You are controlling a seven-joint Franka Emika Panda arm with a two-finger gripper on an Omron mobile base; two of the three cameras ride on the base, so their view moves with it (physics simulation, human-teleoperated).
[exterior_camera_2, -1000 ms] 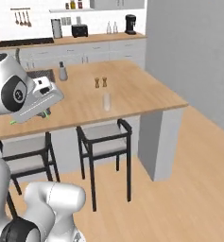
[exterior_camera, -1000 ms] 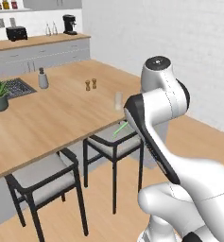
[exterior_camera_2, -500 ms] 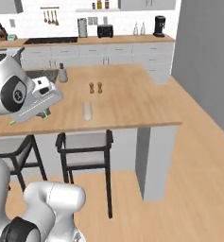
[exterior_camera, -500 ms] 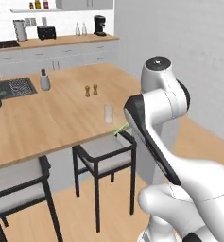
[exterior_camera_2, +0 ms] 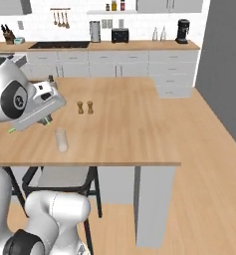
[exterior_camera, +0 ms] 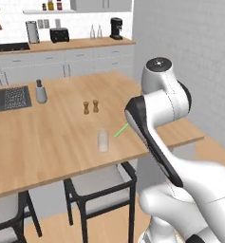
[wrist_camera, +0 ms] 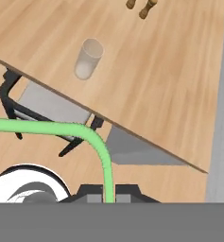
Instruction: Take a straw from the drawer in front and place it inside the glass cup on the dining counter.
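1. The gripper [wrist_camera: 108,198] is clamped tight on the straw [wrist_camera: 61,128]. In the hand view the green stem rises from between the finger tips and bends off to one side. So the carry is on, and the drop into the glass is the step in hand.

2. In the left base view the straw's free end [exterior_camera: 120,130] pokes out past the arm's dark joint. It hangs short of the dining counter's near edge, a little toward the counter's right end from the glass.

3. The glass cup [exterior_camera: 103,141] stands upright close to the near edge of the dining counter, roughly over the stool [exterior_camera: 102,182] tucked below. The right base view puts it [exterior_camera_2: 62,139] just beside the near edge too, with bare wood all round it.

4. A pair of small brown shakers [exterior_camera: 90,107] sits further in toward the middle, well apart from the glass. The grey canister [exterior_camera: 41,92] is off toward the far left. Neither should get in the way.

5. To do this well, I'd say: bring the hand over the rim and turn the straw's loose end down. Line the tip up with the opening before lowering.

6. The risk is that a thin, bent straw catches the rim. A nudge could also tip such a light glass, and it stands near the edge. Let go only once the tip is well inside.
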